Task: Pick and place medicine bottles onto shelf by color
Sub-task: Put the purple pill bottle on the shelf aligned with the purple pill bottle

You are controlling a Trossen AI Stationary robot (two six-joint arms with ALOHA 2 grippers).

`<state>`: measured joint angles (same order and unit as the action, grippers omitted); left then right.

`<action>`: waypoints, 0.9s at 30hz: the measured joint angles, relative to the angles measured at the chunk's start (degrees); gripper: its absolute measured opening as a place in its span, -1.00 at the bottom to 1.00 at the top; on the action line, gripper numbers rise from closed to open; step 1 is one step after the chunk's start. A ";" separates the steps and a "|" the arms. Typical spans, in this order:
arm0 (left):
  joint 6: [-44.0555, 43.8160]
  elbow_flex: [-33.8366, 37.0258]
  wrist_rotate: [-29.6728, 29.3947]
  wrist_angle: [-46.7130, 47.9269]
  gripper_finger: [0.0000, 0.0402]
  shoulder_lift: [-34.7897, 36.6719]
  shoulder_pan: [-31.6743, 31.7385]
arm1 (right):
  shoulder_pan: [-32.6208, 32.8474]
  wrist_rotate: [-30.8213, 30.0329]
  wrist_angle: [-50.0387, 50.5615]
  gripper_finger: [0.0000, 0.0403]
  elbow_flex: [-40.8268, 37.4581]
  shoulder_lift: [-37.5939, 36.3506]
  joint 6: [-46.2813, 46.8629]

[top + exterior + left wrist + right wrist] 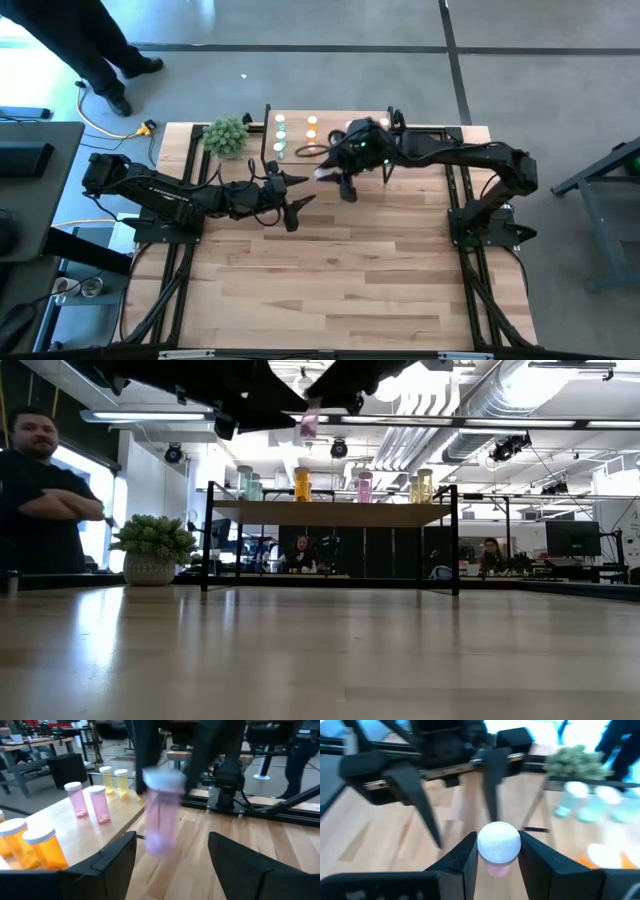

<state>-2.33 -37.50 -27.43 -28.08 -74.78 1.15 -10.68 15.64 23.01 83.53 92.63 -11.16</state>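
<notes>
While the left gripper stands with its fingers wide apart above the table, the right gripper is clamped on a pink medicine bottle near the shelf.

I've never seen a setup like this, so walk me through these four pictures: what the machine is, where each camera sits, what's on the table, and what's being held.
Two dark robot arms work at a wooden table. One picture looks straight down from above, one looks level across the tabletop, and two come from cameras on the arms' wrists.

At the table's far edge stands a small shelf on black legs, carrying green, orange, pink and yellow pill bottles. A potted plant sits beside it.

The right gripper is shut on a pink bottle with a white cap, holding it in the air. The left gripper is open and empty, just in front of that bottle.

A person stands beyond the table in the level view.
</notes>
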 joint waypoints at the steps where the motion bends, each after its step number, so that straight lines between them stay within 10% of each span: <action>1: -0.02 0.00 -0.29 0.00 0.19 0.00 0.00 | -0.34 -0.97 0.70 -0.46 0.00 -0.74 -0.40; 18: -0.53 0.00 -0.27 0.90 0.19 0.00 -0.11 | -10.77 -3.65 7.64 -0.46 -0.10 -13.66 -3.49; 27: -0.50 0.00 -0.26 0.90 0.19 0.00 -0.06 | -15.98 -1.79 -1.38 -0.46 -14.72 -13.65 -0.70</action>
<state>-2.83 -37.50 -27.69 -27.18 -74.78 1.08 -26.67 13.85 21.64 68.80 78.98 -11.87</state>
